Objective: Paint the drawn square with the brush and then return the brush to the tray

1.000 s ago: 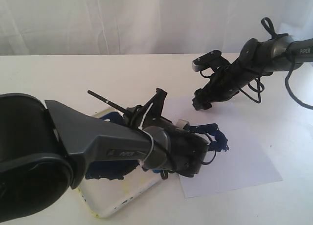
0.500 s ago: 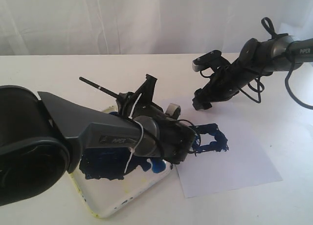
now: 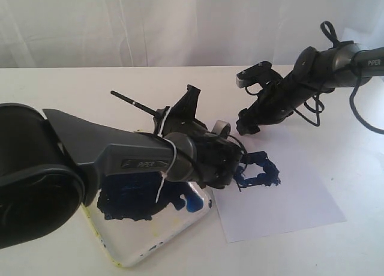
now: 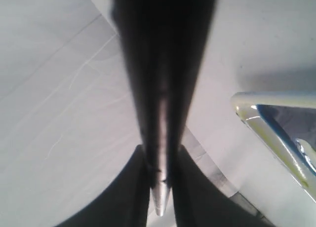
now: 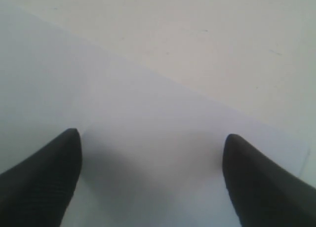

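White desk under a pale curtain: the left gripper (image 4: 161, 160) clenches the brush (image 3: 135, 103) by the corner of the tray (image 3: 150, 247), beside the blue-smeared drawn square (image 3: 259, 171) at the edge of the paper (image 3: 294, 210); the right gripper (image 5: 148, 177) hangs released. A wet tip could drip or smear outside the outline.

Left arm (image 3: 120, 162) covers tray (image 3: 150, 252); paper (image 3: 288, 210) near half free; right claw (image 3: 247, 123) beyond.

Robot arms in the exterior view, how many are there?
2. The left arm reaches from the lower left over the tray, left gripper shut on the brush. The right arm comes from the upper right, right gripper open above the paper's far edge. No others show.
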Controlling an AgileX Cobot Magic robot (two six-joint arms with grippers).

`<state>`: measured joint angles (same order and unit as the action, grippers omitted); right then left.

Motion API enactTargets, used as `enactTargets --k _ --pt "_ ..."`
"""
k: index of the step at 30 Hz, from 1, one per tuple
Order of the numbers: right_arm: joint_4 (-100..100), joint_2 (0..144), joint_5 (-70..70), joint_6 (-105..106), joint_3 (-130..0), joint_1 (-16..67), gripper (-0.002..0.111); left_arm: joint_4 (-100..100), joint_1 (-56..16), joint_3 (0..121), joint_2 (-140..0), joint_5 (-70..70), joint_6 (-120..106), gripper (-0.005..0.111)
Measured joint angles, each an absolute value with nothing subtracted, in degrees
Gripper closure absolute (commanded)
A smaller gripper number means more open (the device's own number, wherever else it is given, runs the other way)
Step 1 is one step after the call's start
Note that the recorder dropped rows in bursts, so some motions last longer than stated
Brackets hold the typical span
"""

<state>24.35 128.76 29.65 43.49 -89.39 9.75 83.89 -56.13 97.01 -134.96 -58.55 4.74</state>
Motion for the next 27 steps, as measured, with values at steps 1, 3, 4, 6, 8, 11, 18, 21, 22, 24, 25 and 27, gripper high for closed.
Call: enactTargets --k 1,3,4,6,8,11,18,21,22,24,25,27 --pt "24.35 128.76 29.65 43.49 -89.39 9.75 0.035 83.57 -56.13 97.14 -134.96 -58.55 3.79 0.107" --pt "24.35 128.76 29.65 43.49 -89.39 9.75 0.035 83.06 -56.04 97.27 -135.12 -58.75 2.48 0.107" --pt "24.35 128.76 29.65 43.49 -89.39 9.75 0.035 82.82 -56.04 97.27 -135.35 -58.75 2.03 0.107" --pt "24.35 128.76 29.65 43.49 -89.39 9.75 0.035 82.03 -56.04 97.36 -135.91 -58.9 0.76 0.107" --pt "24.35 128.76 29.65 43.49 -89.39 9.75 0.035 82.03 -56.04 97.84 -136.75 -59.82 0.38 0.107" --pt "24.35 128.76 29.65 43.49 -89.39 9.75 0.035 82.03 -56.04 99.34 -137.9 -60.7 -0.36 0.107" --pt "24.35 128.76 29.65 43.49 -89.39 9.75 0.035 81.92 -56.04 102.09 -138.94 -63.94 -2.77 0.107" --pt "24.35 128.76 29.65 43.49 -89.39 9.75 0.035 81.36 -56.04 102.32 -139.17 -64.08 -4.19 0.107" --pt "24.35 128.76 29.65 43.49 -89.39 9.75 0.035 81.06 -56.04 102.32 -139.4 -64.08 -4.49 0.107" --pt "24.35 128.76 29.65 43.49 -89.39 9.75 0.035 80.72 -56.27 102.32 -139.42 -64.08 -5.01 0.107" --pt "24.35 128.76 29.65 43.49 -89.39 9.75 0.035 80.63 -56.57 102.32 -139.42 -64.08 -5.17 0.107" --pt "24.35 128.76 29.65 43.49 -89.39 9.75 0.035 80.31 -57.32 102.32 -139.42 -64.08 -5.26 0.107"
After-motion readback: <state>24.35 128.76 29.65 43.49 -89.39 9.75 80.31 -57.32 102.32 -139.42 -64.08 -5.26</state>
